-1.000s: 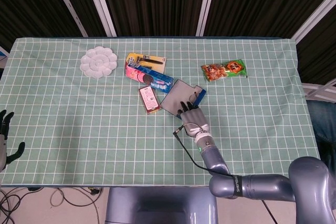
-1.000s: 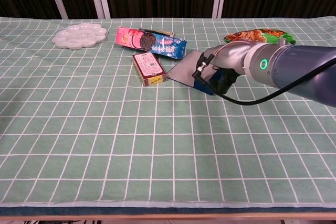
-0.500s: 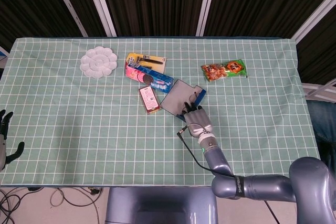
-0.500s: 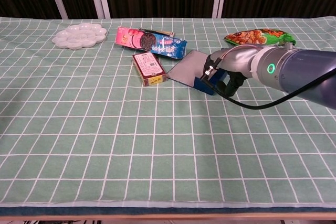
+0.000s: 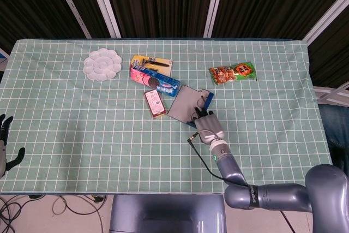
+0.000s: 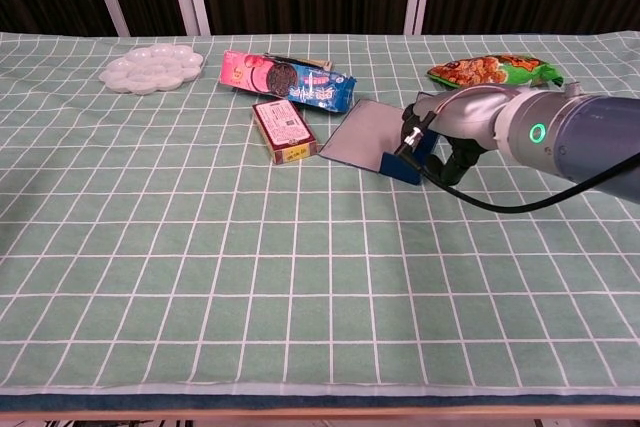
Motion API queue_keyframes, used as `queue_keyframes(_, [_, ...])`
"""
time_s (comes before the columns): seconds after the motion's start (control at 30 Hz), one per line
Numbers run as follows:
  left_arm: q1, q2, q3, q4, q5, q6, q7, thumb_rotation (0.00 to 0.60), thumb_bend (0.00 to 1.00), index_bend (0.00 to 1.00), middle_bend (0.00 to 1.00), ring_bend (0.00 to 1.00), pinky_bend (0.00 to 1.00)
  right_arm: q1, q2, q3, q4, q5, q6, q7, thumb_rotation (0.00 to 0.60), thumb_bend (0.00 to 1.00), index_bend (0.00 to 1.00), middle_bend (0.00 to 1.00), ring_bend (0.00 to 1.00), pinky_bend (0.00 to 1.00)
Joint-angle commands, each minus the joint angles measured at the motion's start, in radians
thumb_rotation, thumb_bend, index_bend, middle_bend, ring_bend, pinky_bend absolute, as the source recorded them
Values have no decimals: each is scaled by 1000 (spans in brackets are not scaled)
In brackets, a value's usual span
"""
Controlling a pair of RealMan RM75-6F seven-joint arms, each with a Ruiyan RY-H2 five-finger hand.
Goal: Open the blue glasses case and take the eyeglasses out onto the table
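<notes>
Across the scene spreads a green white-checked cloth surface (image 5: 82,129). Near its middle lies the open blue glasses case (image 5: 191,103) (image 6: 375,140), its grey lid flat to the left; the eyeglasses cannot be made out. At the case's right end rests the right robot hand (image 5: 207,126) (image 6: 432,137), fingers curled at the blue edge; whether it grips the case cannot be told. Just left lie a red rectangular box (image 5: 155,103) and a blue cookie packet (image 5: 158,82). Far right sits an orange-green snack bag (image 5: 233,73); far left, a white flower-shaped palette (image 5: 102,64). Down at the left edge, the left robot hand (image 5: 6,144) hangs spread and empty.
</notes>
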Motion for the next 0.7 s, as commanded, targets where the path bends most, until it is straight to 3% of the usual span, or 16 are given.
queue_keyframes(0.03, [0, 0, 0, 0, 0, 0, 1, 600, 326, 54, 0, 0, 0, -4, 6, -4, -3, -2, 1, 3, 600, 762, 316, 0, 0, 200])
queue_keyframes(0.7, [2, -4, -1, -2, -2, 6, 9, 600, 326, 54, 0, 0, 0, -71, 96, -74, -50, -42, 11, 33, 600, 779, 322, 0, 0, 200])
